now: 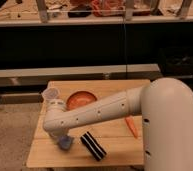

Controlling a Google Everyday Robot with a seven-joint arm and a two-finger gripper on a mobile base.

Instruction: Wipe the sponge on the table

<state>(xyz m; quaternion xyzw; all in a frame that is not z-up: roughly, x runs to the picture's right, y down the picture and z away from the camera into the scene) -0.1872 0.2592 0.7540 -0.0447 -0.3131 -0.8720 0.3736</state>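
Observation:
The sponge (66, 144), a small light-blue lump, lies on the light wooden table (115, 152) near its front left. My gripper (62, 139) comes down at the end of the white arm, right on top of the sponge, and is shut on it. The sponge touches the tabletop. The arm's wrist hides most of the fingers and the sponge's upper part.
A pale cup (51, 95) stands at the table's back left, with an orange bowl (82, 100) beside it. A black block with a white stripe (93, 146) lies just right of the sponge. An orange piece (131, 126) sits further right. A dark shelf bench stands behind.

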